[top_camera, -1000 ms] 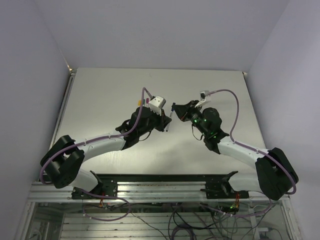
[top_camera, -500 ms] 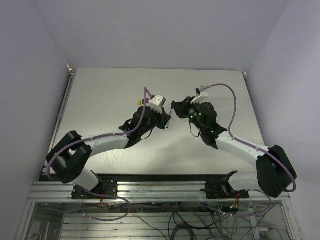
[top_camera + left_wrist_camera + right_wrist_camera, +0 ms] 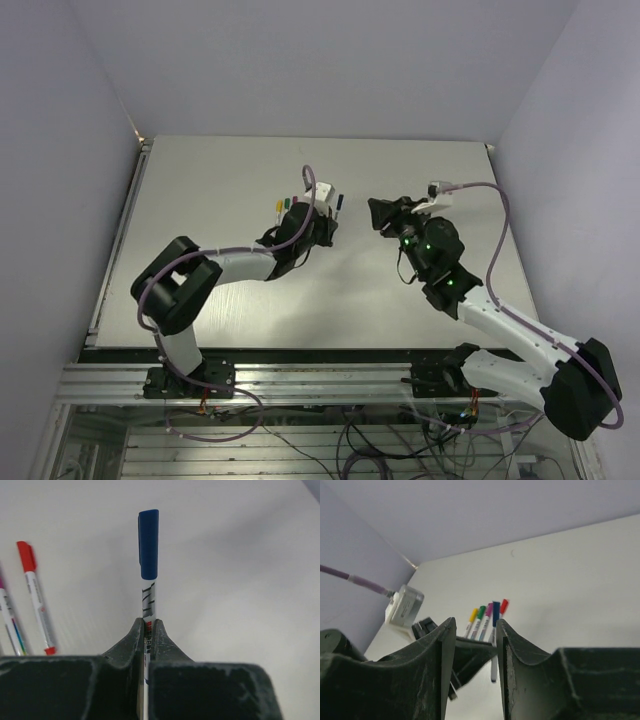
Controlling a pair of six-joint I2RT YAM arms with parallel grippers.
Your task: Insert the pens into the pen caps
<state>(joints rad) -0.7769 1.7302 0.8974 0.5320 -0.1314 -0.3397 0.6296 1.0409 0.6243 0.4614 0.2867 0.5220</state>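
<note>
Left hand (image 3: 148, 624) pinching capped blue pen (image 3: 148, 600) | right hand (image 3: 474, 630) just parted, empty, drawn back | four capped pens (image 3: 284, 205) on counter (image 3: 220, 170) | capping apparently complete; blue awaits placing

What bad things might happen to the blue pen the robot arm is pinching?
1. The left gripper pinches the white pen with a blue cap near its middle, so both ends stick out. It may tilt or slip when laid down.
2. The white pen with a red cap lies close beside it, so setting the blue one down might knock it.
3. The right gripper, jaws open and empty, sits nearby and might bump the held pen.
</note>
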